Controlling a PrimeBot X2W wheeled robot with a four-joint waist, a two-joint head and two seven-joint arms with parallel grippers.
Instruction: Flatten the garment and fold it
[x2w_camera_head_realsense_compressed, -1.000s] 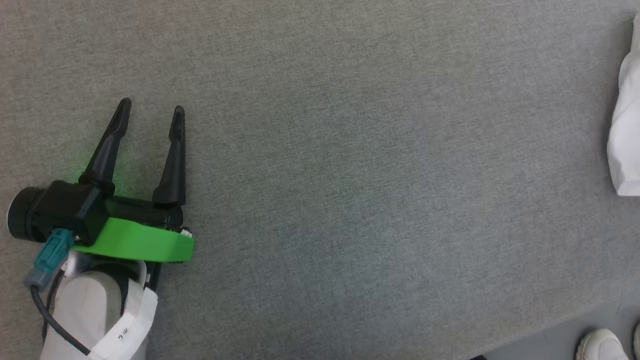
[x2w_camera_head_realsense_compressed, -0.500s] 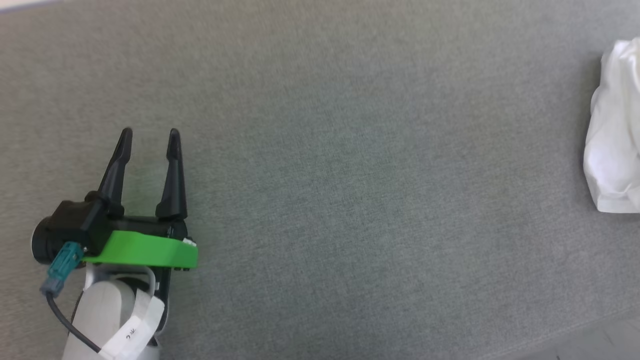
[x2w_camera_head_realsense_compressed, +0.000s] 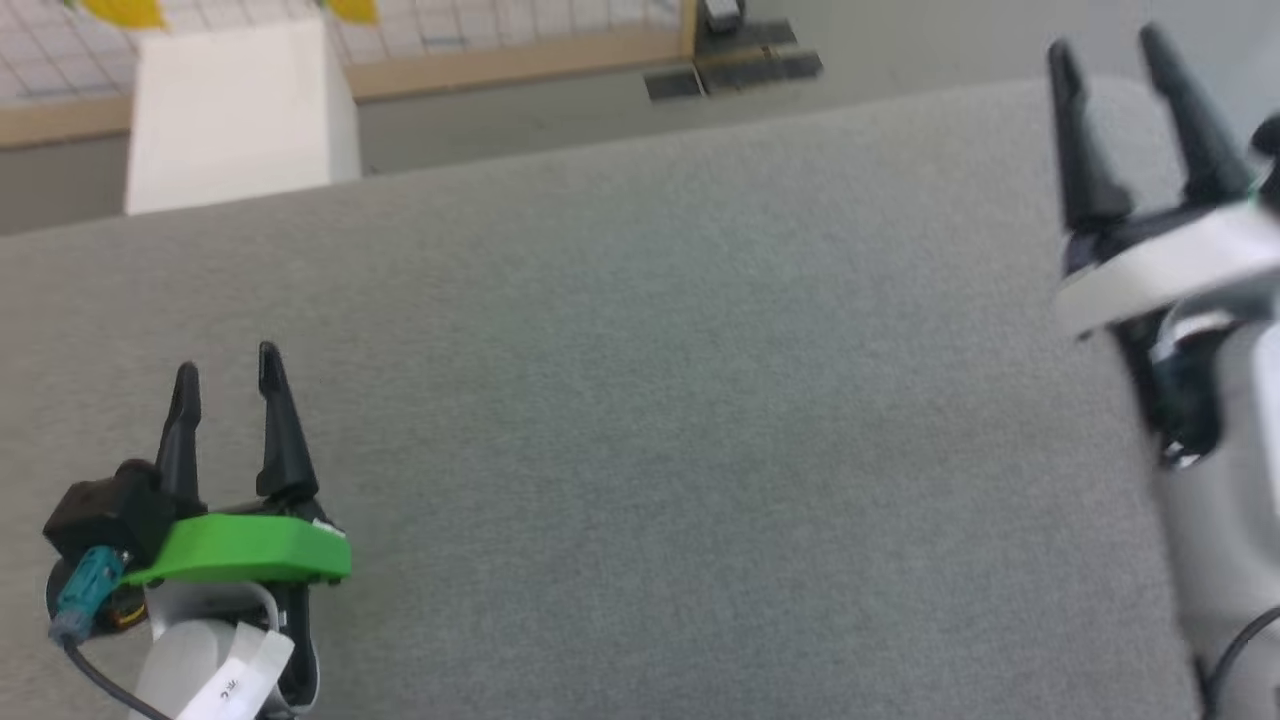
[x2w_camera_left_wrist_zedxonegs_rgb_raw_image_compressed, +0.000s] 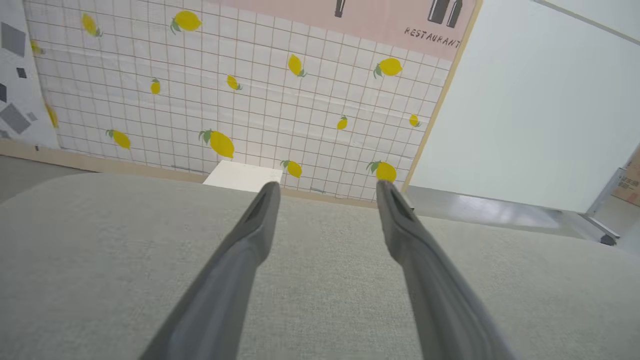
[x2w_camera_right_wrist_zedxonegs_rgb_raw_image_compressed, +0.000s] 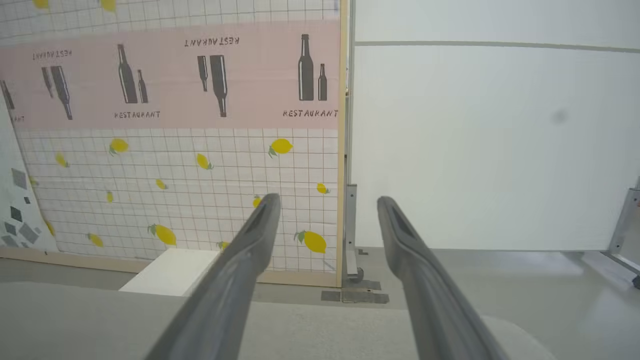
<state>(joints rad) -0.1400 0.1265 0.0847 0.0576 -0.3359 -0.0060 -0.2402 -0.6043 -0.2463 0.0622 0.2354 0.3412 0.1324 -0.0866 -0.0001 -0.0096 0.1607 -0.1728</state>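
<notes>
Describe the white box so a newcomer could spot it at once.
Start at the grey fabric table, then look past its far edge toward the lemon-print wall. The white box sits between them, plain and square-edged against the patterned wall.

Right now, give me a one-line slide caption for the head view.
Both open, the left gripper and right gripper poised over the grey fabric surface; white box beyond its far edge.

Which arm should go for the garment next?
Right, probably. Half a second ago, before the camera tilted up, the garment lay at the head view's right edge. The right gripper is open on that side of the table; the left gripper, also open, sits at the lower left.
</notes>
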